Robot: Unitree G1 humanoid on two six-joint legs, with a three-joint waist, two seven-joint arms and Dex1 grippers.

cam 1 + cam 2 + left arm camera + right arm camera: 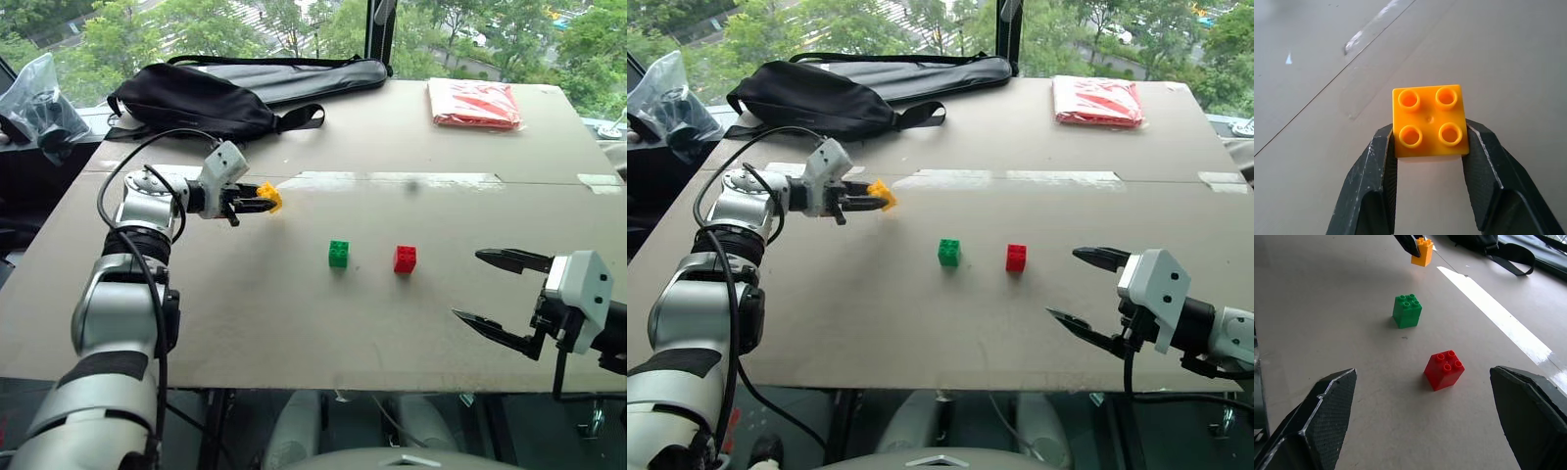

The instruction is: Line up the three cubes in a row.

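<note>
My left gripper (263, 202) is shut on the yellow cube (270, 197), which hangs a little above the table at the left; its two black fingers (1376, 171) pinch the cube's sides, studs (1430, 115) showing on top. The green cube (338, 254) and the red cube (405, 258) stand side by side on the table's middle, a small gap between them. My right gripper (500, 290) stays open over the near right edge, apart from both, with the red cube (1444, 369) and green cube (1407, 310) ahead of it.
A black bag (196, 98) and a long dark case (294, 73) lie at the far left of the table (294, 323). A red and white packet (474, 103) sits at the far right. Clear tape strips (392, 180) cross the tabletop.
</note>
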